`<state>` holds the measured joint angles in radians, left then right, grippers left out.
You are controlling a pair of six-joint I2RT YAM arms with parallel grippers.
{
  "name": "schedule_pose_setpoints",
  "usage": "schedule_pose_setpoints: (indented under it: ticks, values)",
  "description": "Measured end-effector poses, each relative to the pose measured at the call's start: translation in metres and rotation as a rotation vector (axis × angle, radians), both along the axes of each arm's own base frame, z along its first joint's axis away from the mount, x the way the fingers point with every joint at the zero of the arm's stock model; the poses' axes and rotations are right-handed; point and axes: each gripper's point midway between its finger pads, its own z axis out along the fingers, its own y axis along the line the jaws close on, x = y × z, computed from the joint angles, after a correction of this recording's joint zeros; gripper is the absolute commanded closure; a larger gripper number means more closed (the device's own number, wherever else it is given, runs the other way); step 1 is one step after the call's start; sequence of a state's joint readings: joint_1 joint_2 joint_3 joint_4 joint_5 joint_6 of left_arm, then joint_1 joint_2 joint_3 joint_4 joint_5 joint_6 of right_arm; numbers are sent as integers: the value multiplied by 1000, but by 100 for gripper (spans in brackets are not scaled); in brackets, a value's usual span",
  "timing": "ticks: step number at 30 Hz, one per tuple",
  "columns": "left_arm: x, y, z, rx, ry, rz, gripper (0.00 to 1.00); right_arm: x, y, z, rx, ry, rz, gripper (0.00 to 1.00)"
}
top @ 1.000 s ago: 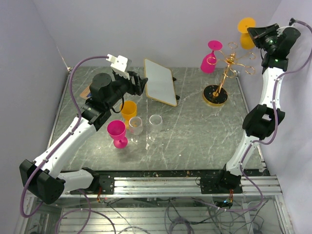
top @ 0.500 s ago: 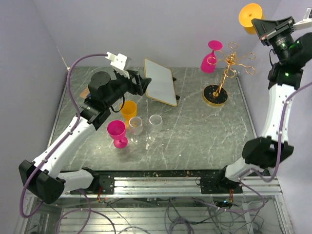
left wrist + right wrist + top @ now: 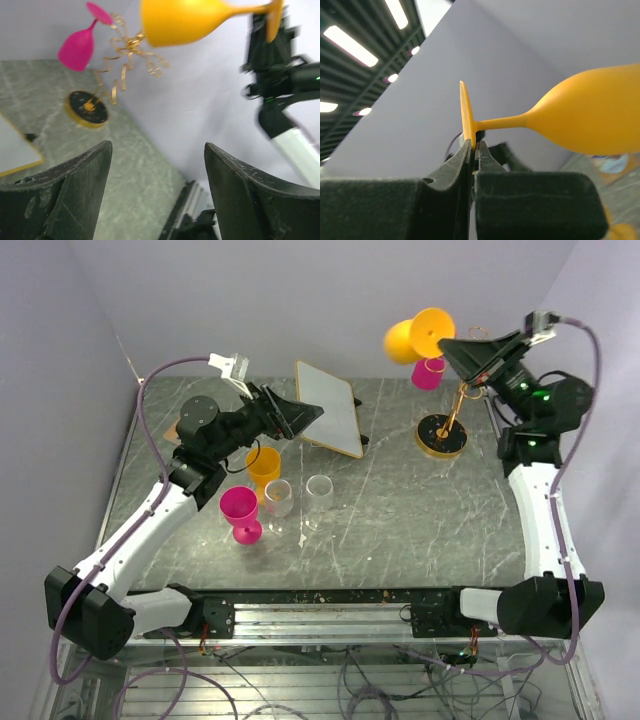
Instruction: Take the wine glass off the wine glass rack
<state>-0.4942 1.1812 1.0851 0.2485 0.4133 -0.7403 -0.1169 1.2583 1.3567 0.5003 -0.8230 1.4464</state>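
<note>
My right gripper (image 3: 448, 344) is shut on the round foot of an orange wine glass (image 3: 402, 340) and holds it on its side in the air, up and to the left of the gold wine glass rack (image 3: 456, 405). In the right wrist view the gripper (image 3: 474, 145) pinches the foot's edge and the orange glass (image 3: 595, 120) points right. A pink wine glass (image 3: 430, 372) hangs on the rack. My left gripper (image 3: 312, 416) is open and empty over the table's left half. Its view shows the orange glass (image 3: 185, 20), the pink glass (image 3: 77, 47) and the rack (image 3: 125, 55).
A white board (image 3: 328, 407) lies at the back middle, under my left gripper. An orange glass (image 3: 264, 466), a pink glass (image 3: 240, 510) and two clear glasses (image 3: 278, 497) (image 3: 319, 490) stand at left centre. The rack's dark round base (image 3: 442, 435) sits at back right.
My right arm has swung the orange glass from high at the back right leftward and up, to the left of the rack top. My left gripper has tipped up toward the right.
</note>
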Motion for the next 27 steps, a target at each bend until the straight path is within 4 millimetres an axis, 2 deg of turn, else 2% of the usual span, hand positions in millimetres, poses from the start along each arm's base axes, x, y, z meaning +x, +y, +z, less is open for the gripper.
schedule_pose_setpoints:
  ticks: [3,7,10,14,19,22,27]
  values:
    - [-7,-1,20,-98,9,-55,1,-16,31,-8,83,37,153,100]
    - [-9,7,41,-202,8,-83,0,-42,57,1,194,47,336,100]
    - [-5,18,44,-272,33,-77,2,-62,63,16,262,14,438,100]
    - [-4,22,54,-357,39,-119,11,-88,71,27,311,-60,540,100]
    - [-16,17,72,-439,-4,-241,19,-93,85,20,344,-65,621,100]
    - [-27,17,82,-468,-33,-295,28,-89,97,12,359,-41,662,100]
    - [-36,20,89,-481,-63,-327,53,-90,108,8,389,-17,703,100]
